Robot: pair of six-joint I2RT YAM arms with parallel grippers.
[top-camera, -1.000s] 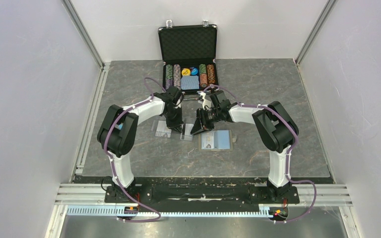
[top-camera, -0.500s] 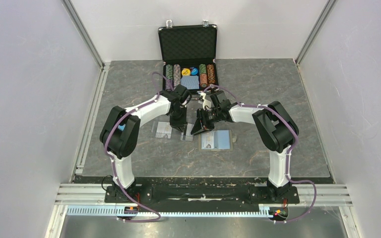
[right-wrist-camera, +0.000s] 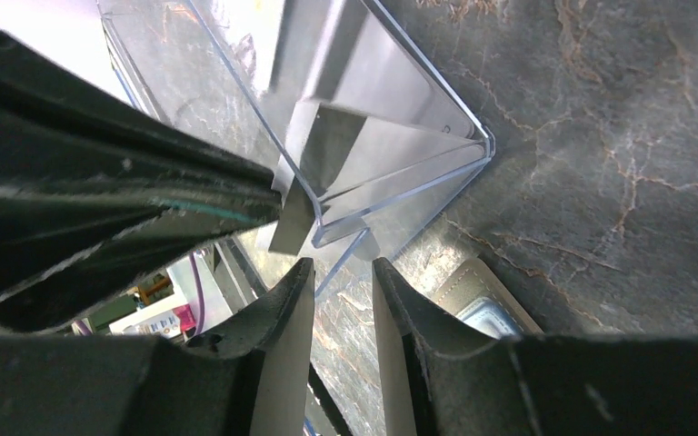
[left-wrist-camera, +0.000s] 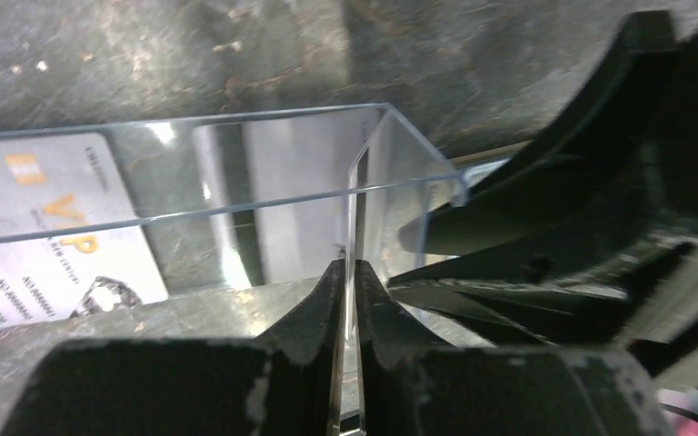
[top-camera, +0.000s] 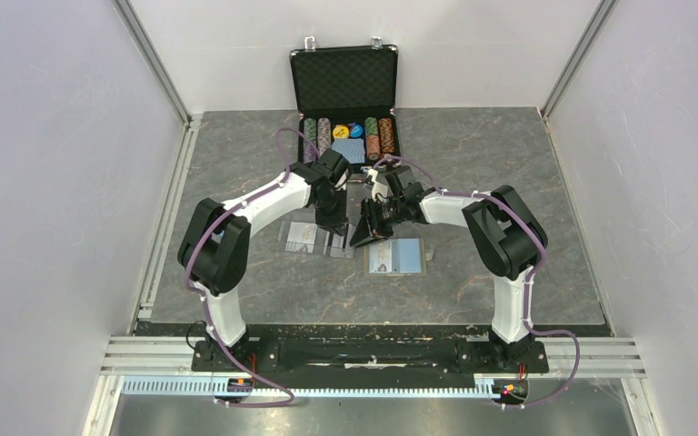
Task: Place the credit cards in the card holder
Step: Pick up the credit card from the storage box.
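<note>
A clear plastic tray rests on the table, and my left gripper [left-wrist-camera: 345, 268] is shut on a credit card held on edge. Left of it lies a whitish credit card [left-wrist-camera: 45, 236] printed VIP in gold, seen from above as a credit card [top-camera: 301, 236] in clear plastic. My right gripper [right-wrist-camera: 341, 263] faces the left gripper [top-camera: 334, 232], jaws a little apart; the tray's [right-wrist-camera: 373, 136] lower edge reaches in at the tips. The card holder [top-camera: 409, 257] lies open, blue lining up, just right of my right gripper [top-camera: 361, 239]. A whitish patch, maybe a card, shows on its left half.
The open black poker-chip case [top-camera: 345, 136] stands at the back centre, close behind both wrists. A taupe corner of the card holder [right-wrist-camera: 473, 286] shows beside my right finger. Grey marbled table [top-camera: 509, 154] spreads to both sides, with white walls around it.
My left wrist has shifted right and slightly back, carrying the pinched credit card toward the right gripper and uncovering the card on the left. The right arm has not moved.
</note>
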